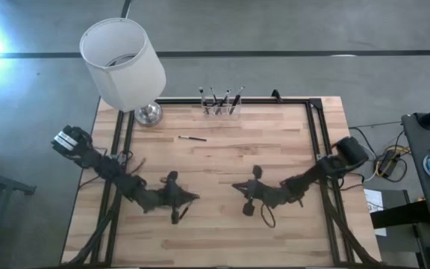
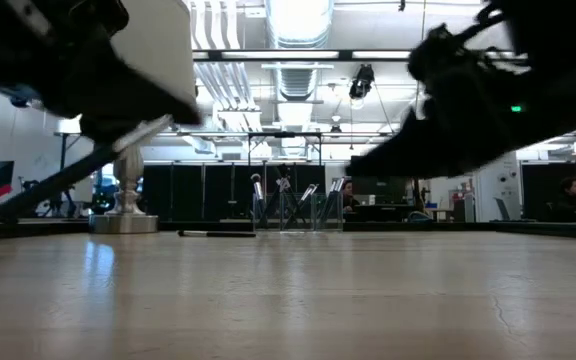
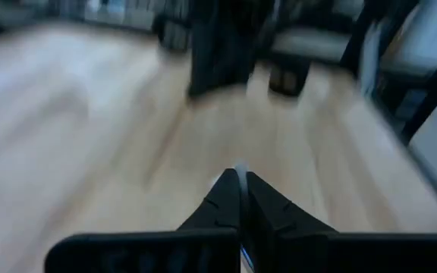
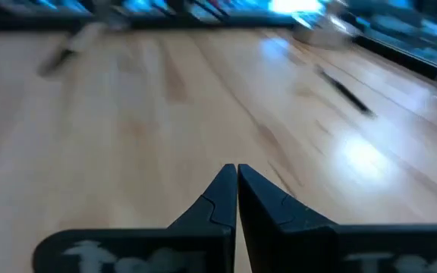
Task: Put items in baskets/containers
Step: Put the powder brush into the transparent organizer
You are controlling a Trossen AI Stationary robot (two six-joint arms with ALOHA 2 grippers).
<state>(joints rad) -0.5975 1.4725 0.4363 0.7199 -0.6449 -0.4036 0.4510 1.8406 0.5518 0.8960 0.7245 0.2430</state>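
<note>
My left end effector (image 1: 188, 199) is pinched shut over the near part of the surface (image 1: 222, 161), a brush held in it. My right end effector (image 1: 237, 187) is closed and empty alongside. One brush (image 1: 192, 137) lies loose on the wood; the others, except the one I hold, stand in the clear holder (image 1: 221, 109) at the far edge, beside the lamp (image 1: 123, 63).

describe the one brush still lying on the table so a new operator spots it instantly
Start at the white lamp at the table's back left corner; its silver base sits on the wood. Just right of that base and slightly nearer the arms lies a thin dark brush, flat on the bare table. Unlike the brushes standing upright in the clear holder at the back edge, it lies alone on its side.
</note>
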